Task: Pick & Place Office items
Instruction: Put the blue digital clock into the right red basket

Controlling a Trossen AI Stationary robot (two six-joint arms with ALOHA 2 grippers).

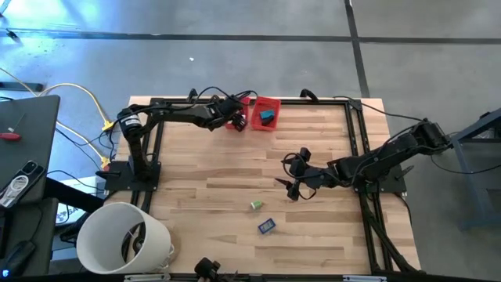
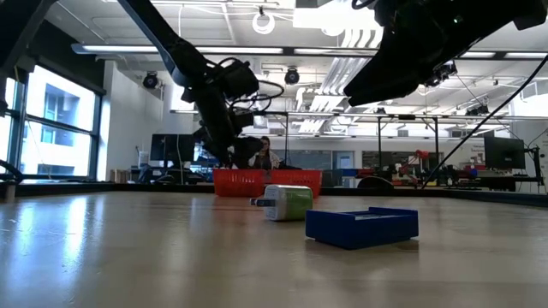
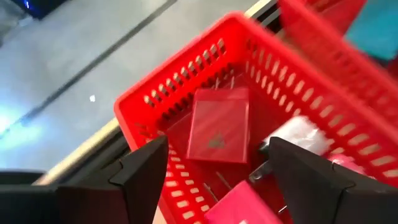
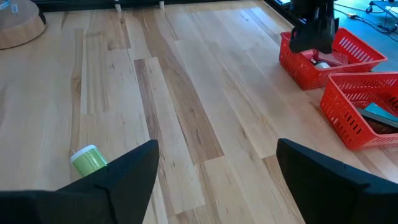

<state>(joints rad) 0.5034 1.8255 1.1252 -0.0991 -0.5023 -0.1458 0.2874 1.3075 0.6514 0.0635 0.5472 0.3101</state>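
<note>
My left gripper (image 1: 236, 119) is open above the left of two red bins (image 3: 186, 81) at the table's far edge. In its wrist view a red piece (image 3: 217, 127), a white piece (image 3: 298, 134) and a pink piece (image 3: 239, 205) lie in that bin, below the spread fingers. A teal piece (image 1: 268, 117) lies in the second bin (image 1: 270, 104). A green piece (image 1: 255, 205) and a dark blue piece (image 1: 267, 225) rest on the table toward its near edge. My right gripper (image 1: 291, 172) hangs open over the table's middle, far of those two pieces.
A big white bucket (image 1: 125, 239) stands at the table's near left corner. A black frame (image 1: 356, 125) runs along the table's edges. Bare wood lies between the bins and the two loose pieces. A person (image 2: 264, 152) sits in the room beyond the table.
</note>
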